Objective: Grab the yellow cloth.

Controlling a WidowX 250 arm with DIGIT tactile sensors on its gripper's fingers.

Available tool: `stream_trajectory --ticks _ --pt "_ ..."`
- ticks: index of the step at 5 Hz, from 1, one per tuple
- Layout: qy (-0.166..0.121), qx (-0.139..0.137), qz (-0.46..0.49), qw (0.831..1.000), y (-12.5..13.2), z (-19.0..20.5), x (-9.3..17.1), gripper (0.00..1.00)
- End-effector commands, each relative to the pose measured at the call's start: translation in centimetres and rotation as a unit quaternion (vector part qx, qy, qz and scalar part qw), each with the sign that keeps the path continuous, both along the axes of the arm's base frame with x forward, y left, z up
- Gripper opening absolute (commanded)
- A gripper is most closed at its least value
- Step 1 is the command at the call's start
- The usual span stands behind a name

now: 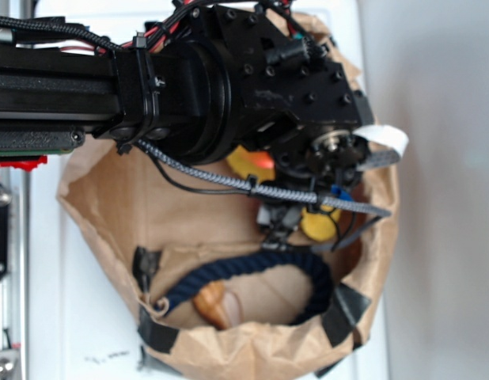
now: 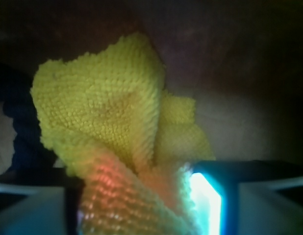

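The yellow cloth fills the wrist view, its terry folds bunching down into the gap between my fingers. My gripper is open around the cloth, with a finger on each side of the loose fold. In the exterior view the gripper reaches down inside a brown paper bag. Only patches of the yellow cloth show under the arm there.
A thick navy rope curves across the bag floor just in front of the gripper, and shows as a dark shape left of the cloth. A tan-orange shell-shaped object lies inside the rope's curve. The bag's crumpled walls surround everything.
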State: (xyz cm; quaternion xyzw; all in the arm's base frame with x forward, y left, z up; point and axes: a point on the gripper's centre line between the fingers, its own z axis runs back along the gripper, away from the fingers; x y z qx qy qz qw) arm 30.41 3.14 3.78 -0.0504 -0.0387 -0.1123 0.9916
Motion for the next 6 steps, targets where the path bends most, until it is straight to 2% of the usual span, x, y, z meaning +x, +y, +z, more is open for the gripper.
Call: stream_trajectory --ticks 1,2,3,4,5,6 --pt "-0.076 -0.031 0.007 0.997 0.7 7.4 0.0 0.0" --pt "-0.085 -0.04 0.026 0.995 -1.1 12.3 -3.0 0.0" --pt "-0.092 -0.016 0.048 0.994 -3.1 16.9 -4.6 0.0" --pt "-0.095 0.03 0.094 0.991 -3.8 19.0 -5.5 0.0" --pt "-0.073 0.039 0.114 0.99 -3.9 19.1 -5.7 0.0" --pt "-0.078 0.044 0.115 0.989 -3.9 18.8 -5.5 0.0"
